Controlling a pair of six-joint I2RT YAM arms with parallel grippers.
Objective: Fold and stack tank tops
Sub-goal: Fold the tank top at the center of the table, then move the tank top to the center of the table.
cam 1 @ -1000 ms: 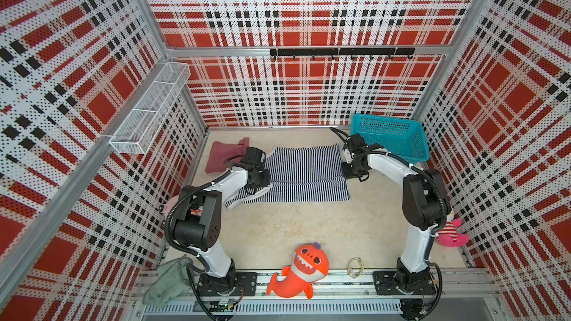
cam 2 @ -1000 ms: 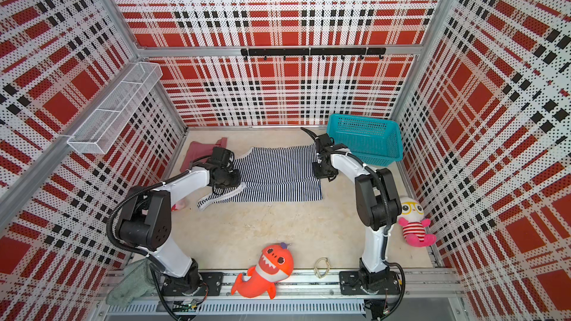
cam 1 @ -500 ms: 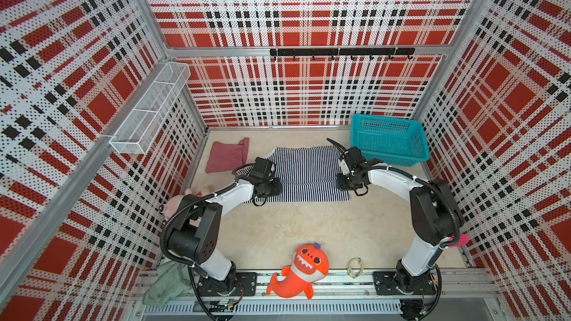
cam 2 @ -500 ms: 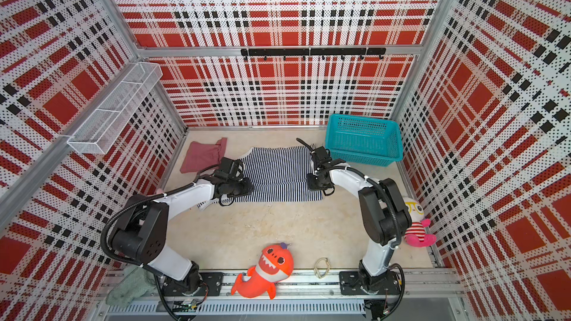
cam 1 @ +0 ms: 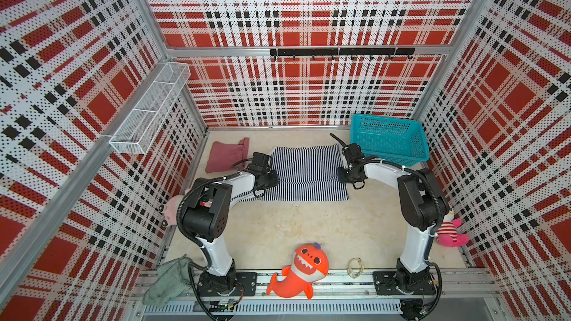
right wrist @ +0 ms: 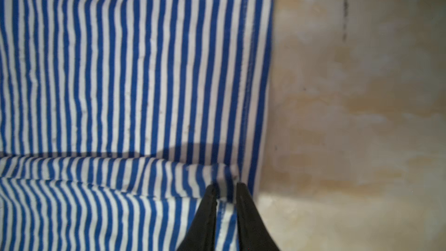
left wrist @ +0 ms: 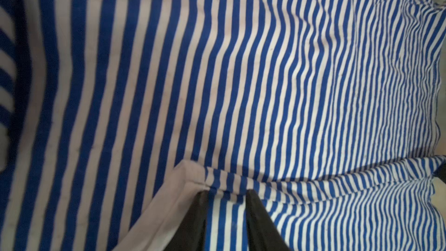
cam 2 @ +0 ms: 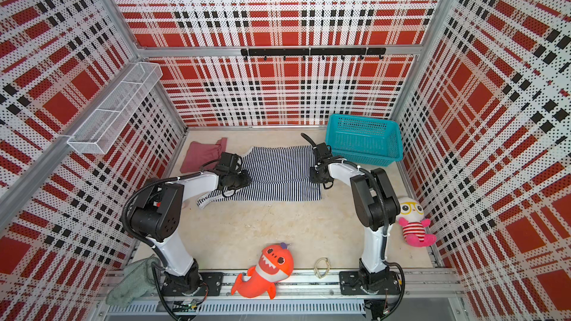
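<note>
Two tank tops lie on the table (cam 1: pixel 293 226). I see the striped tank top (cam 1: pixel 306 174) spread flat just beside the teal basket (cam 1: pixel 392 149), one long edge doubled over onto itself. The maroon tank top (cam 1: pixel 227 157) lies on the striped one's far side, well apart from the basket. My right gripper (right wrist: pixel 226 187) is at the striped edge nearest the basket, its fingers pinching the folded cloth. My left gripper (left wrist: pixel 226 193) is at the edge farthest from the basket, its fingers open over a striped fold beside the white binding.
</note>
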